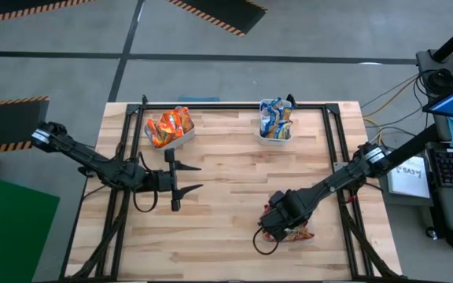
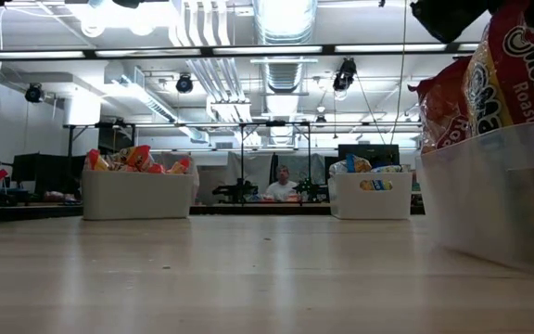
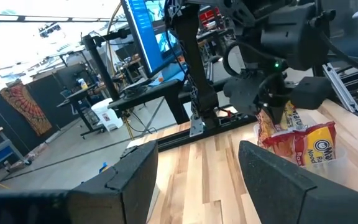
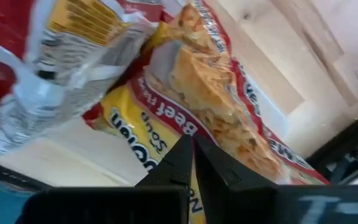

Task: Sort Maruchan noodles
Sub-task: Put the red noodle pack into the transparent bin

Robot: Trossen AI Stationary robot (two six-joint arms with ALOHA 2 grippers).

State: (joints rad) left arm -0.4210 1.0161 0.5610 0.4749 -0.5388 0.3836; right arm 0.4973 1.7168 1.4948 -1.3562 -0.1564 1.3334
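The right hand (image 1: 277, 226) is seen fully closed over the red noodle packets (image 4: 210, 106), nothing visibly gripped. The packets are kept in a white container (image 2: 499, 190) on the tabletop (image 1: 234, 181). The left hand (image 1: 185, 178) is held part open, empty.

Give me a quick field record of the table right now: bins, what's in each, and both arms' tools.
far-left bin: orange noodle packets
far-right bin: blue-and-yellow noodle packets
near-right bin: red noodle packets
right tool: shut, down in the red packets at the near-right bin; whether it grips one cannot be told
left tool: open, holding nothing, above bare table near the orange bin
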